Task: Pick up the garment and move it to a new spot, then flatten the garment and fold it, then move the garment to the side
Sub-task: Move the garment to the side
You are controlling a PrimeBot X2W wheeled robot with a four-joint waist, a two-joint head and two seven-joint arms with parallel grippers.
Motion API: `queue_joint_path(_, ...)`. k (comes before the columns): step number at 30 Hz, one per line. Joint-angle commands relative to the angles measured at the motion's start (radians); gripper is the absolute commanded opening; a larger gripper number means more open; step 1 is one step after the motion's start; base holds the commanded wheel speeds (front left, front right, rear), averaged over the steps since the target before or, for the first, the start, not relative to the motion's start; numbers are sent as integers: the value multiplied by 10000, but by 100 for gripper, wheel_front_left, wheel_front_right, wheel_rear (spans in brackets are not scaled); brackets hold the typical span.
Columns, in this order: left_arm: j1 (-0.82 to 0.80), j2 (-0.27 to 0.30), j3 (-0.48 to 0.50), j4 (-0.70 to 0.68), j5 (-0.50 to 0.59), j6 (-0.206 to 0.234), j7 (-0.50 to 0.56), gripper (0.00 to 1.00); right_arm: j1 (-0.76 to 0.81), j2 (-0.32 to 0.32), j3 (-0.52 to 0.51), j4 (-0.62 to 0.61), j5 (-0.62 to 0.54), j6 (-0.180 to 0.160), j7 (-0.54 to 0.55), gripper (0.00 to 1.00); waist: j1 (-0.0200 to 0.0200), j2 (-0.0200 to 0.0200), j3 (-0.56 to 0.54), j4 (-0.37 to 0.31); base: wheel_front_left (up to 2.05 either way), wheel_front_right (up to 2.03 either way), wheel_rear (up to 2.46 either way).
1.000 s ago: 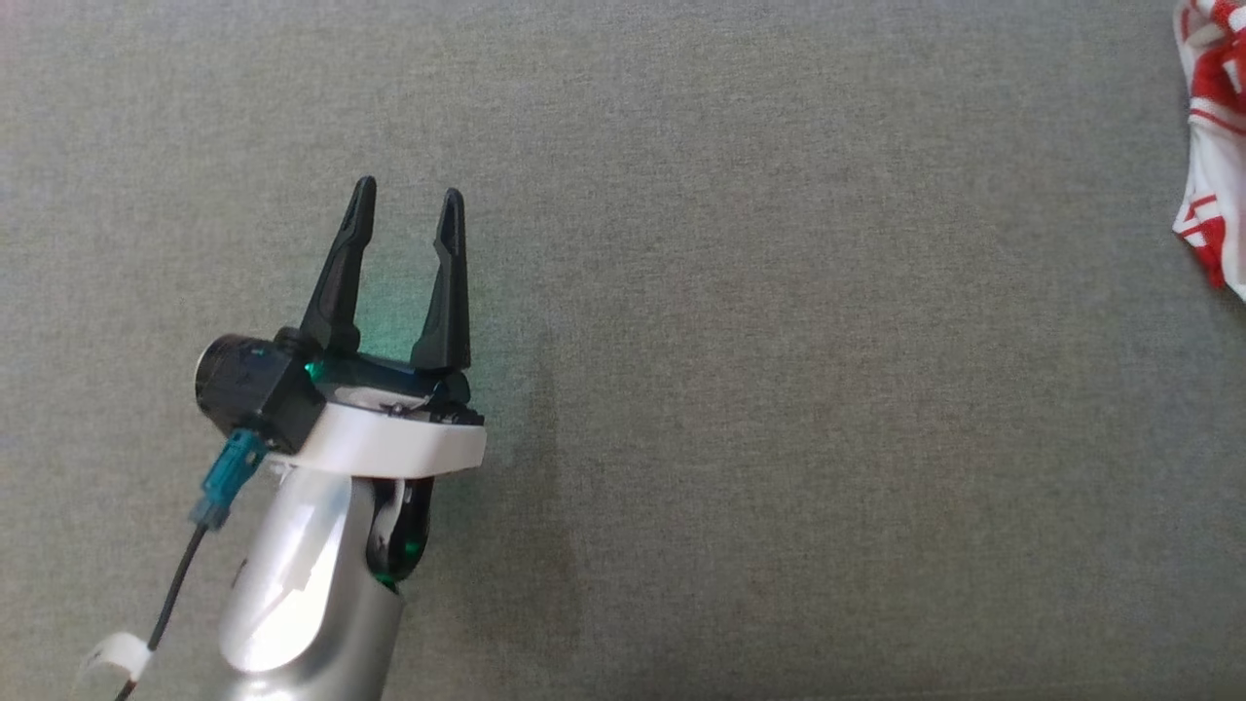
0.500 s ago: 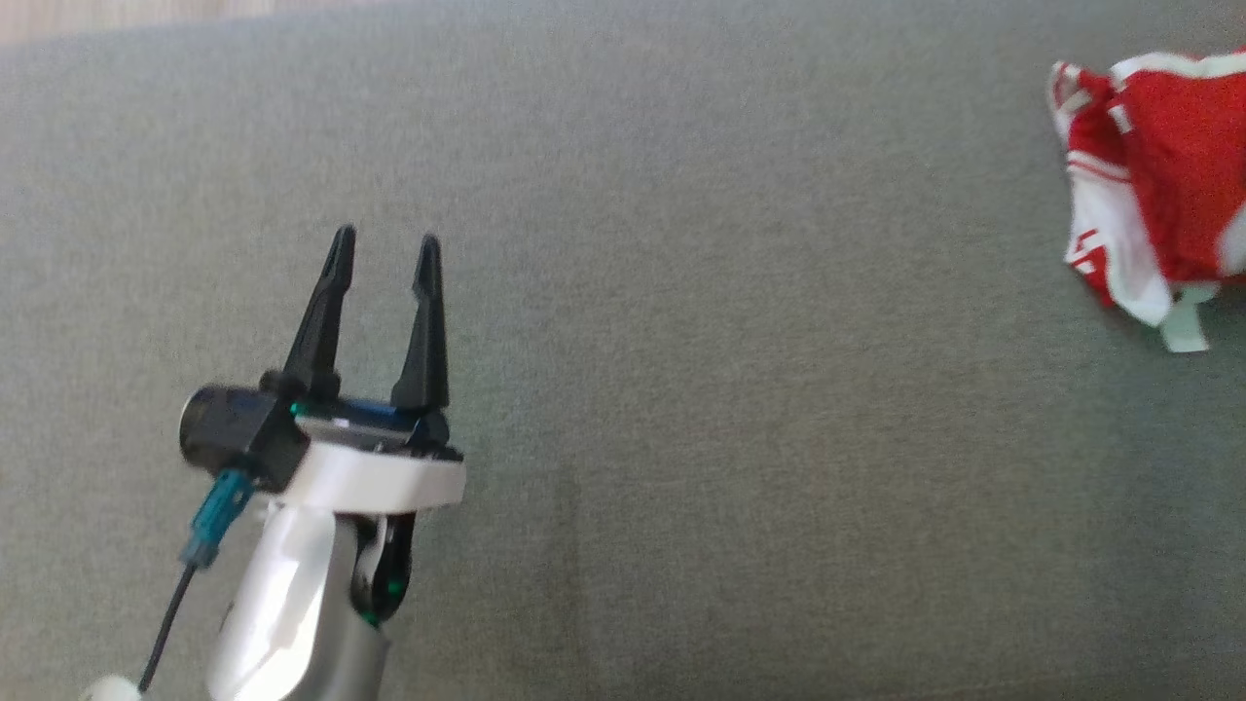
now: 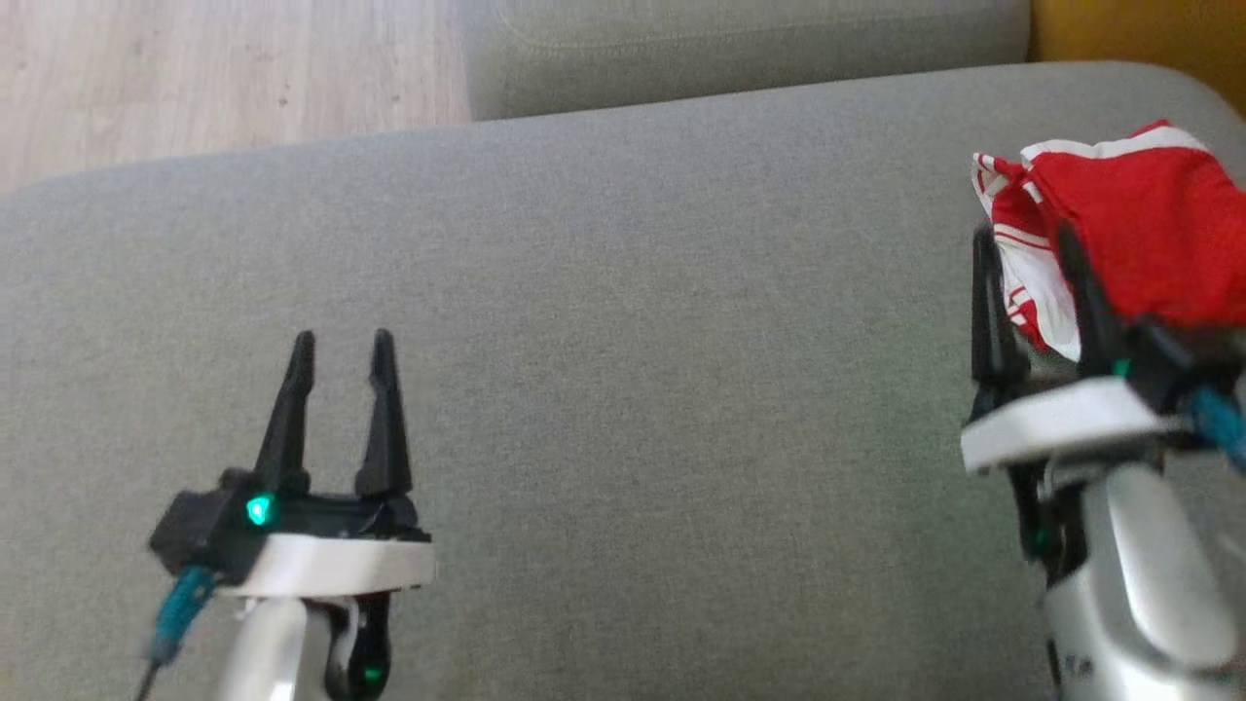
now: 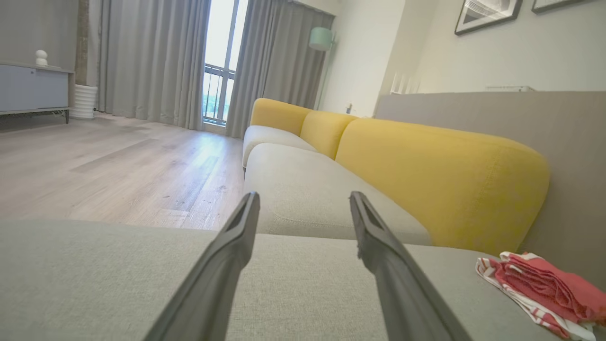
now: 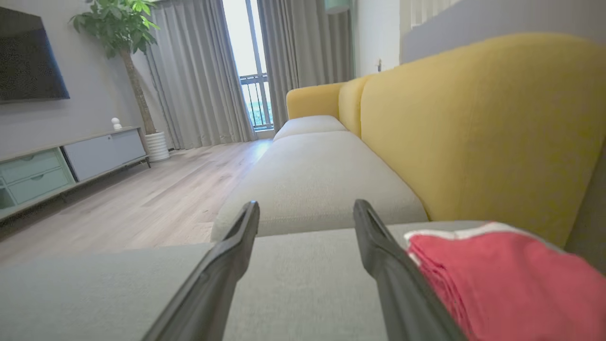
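My view has swung up: right tool (image 3: 1024,241) now shows, fingers apart and empty, the garment (image 3: 1139,229) bundled just beside its right finger. Left tool (image 3: 341,339) is apart too. I judge the garment released, set aside.

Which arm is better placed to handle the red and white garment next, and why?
Likely the right: the right gripper stands open beside the garment, while the left gripper, also open, is far across the grey cushion.

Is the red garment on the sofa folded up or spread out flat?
Folded up: the garment sits as a compact, layered bundle on the grey cushion.
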Motion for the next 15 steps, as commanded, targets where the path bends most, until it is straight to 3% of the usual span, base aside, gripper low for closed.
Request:
queue_joint_path(1, -139, 79, 577, -551, -595, 167, -49, 100, 144, 137, 129, -481, 442, -7, -282, 100, 3, -1, -105, 101, 0, 0, 0)
queue_joint_path(8, 419, 79, 732, -762, -1134, 377, -49, 100, 1247, 200, 547, -298, 1589, -7, -811, 100, 3, -1, -182, 214, 0, 0, 0)
queue_joint_path(15, 387, 79, 695, -620, -1186, 348, -49, 100, 1357, 202, 708, 24, 1572, -7, -944, 100, 3, -1, -134, 272, 0, 0, 0)
